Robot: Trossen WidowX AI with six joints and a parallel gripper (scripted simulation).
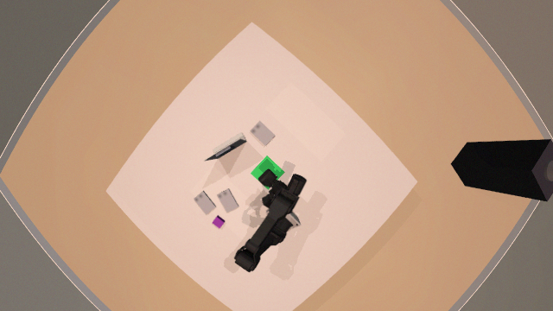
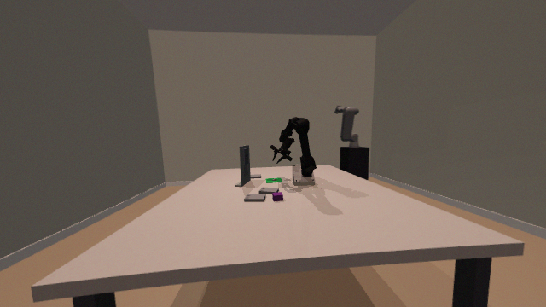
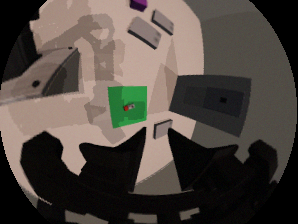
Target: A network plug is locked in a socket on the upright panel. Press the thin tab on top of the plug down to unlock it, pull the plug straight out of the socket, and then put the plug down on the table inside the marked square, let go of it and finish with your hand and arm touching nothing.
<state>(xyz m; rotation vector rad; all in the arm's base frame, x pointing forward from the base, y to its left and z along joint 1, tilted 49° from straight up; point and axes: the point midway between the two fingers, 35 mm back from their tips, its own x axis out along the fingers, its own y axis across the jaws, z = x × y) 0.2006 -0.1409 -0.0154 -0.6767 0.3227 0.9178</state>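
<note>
Set network plug (image 3: 127,108) within green marked square (image 1: 256,173) (image 2: 269,181) (image 3: 115,95), inward of surface (image 1: 259,65) (image 2: 273,230) (image 3: 137,65) edges, for delivery; held end effector (image 1: 267,199) (image 2: 275,161) (image 3: 157,129) empty, part-open, for clearance.

The upright panel (image 1: 225,147) (image 2: 245,165) (image 3: 211,104) blocks passage beside the green square (image 1: 256,173) (image 2: 274,181) (image 3: 116,95); above it, room.

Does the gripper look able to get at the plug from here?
Probably yes: the gripper hangs open above the table, and the plug lies uncovered inside the green square, apart from the panel.
</note>
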